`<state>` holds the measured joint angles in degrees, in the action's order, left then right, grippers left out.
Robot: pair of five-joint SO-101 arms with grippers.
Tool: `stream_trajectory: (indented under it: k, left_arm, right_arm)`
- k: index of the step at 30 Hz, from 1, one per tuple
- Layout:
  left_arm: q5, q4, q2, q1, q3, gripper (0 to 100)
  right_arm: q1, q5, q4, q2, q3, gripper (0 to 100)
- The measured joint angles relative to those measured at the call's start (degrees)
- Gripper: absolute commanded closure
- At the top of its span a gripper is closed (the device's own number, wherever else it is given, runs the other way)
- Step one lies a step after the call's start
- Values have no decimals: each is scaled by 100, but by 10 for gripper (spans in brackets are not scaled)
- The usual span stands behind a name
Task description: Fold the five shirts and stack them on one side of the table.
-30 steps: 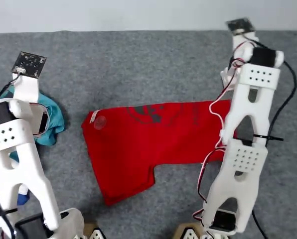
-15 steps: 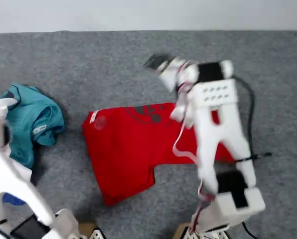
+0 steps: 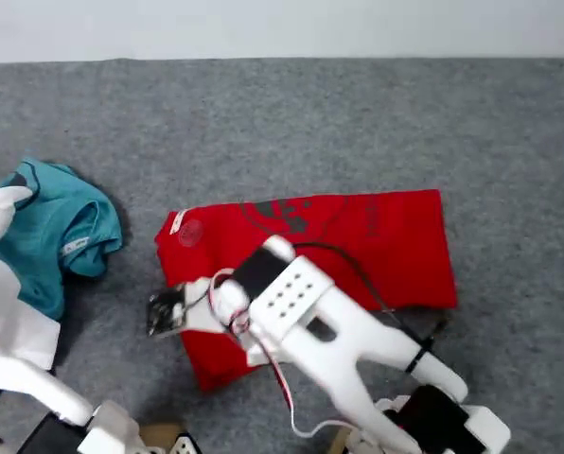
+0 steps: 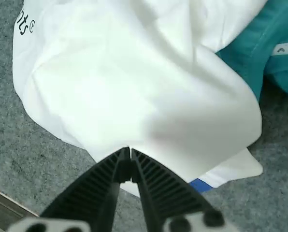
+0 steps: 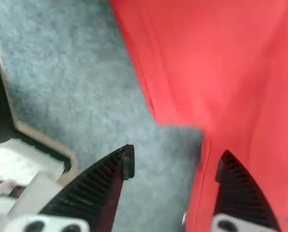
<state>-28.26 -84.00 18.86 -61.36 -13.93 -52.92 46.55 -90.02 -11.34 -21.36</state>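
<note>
My right fingers [image 5: 175, 160] are spread wide and hold nothing. Directly between them runs the edge of the flat red cotton shirt [image 5: 221, 58], with one finger over the cloth and the other over the grey felt-covered counter [image 5: 62, 72]. I judge the step is to pinch that edge for a fold, so I should drop straight down, close on the hem alone, lift low and carry it across the smooth cloth beyond. My left fingers [image 4: 130, 157] are closed tip to tip with no cloth visibly between them, above a crumpled white shirt [image 4: 134, 82]. A bunched teal shirt [image 4: 260, 53] lies beyond it. A second ago my right arm stood at the red shirt's opposite edge; it has swung across, and the shirt has not shifted.
</note>
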Motion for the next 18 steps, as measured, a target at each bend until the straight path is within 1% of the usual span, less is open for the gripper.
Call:
stream_trajectory:
  k: [3, 7, 9, 15, 18]
  left_arm:
    - [-132, 0, 0, 0, -18, 994]
    - [-158, 0, 0, 0, -18, 994]
    - [-158, 0, 0, 0, -18, 994]
    - [-158, 0, 0, 0, -18, 994]
    - [-158, 0, 0, 0, -18, 994]
  right_arm:
    - [-387, -26, 510, 0, -255, 715]
    - [-765, -369, 1178, 0, -677, 716]
    - [-949, -413, 1468, 0, -932, 716]
    - [-1116, -448, 2215, 0, -1609, 717]
    - [-1125, -448, 2523, 149, -1644, 717]
